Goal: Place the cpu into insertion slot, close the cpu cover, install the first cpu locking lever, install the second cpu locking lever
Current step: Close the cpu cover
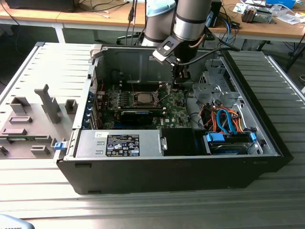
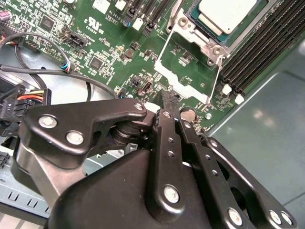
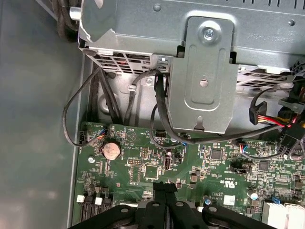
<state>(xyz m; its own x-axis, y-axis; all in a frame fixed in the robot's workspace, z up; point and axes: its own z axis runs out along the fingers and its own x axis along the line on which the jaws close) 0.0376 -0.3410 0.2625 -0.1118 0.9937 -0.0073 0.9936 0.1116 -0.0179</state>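
The chip (image 2: 224,14) sat in its socket (image 2: 204,27), cover (image 2: 188,36) open; closed, empty jaws hung at its two o'clock in the exterior view.

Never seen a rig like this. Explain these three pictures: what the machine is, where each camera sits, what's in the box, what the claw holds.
The machine is a robot arm ending in a gripper, a two-fingered claw. The exterior view looks from off the arm at an open computer case lying on a ribbed metal table. Both wrist views come from cameras riding on the arm, looking past the claw at the green circuit board. In the second wrist view the cpu sits in its insertion slot, the cpu cover stands open beside it, and the shut claw, holding nothing, is close to the cover's edge.
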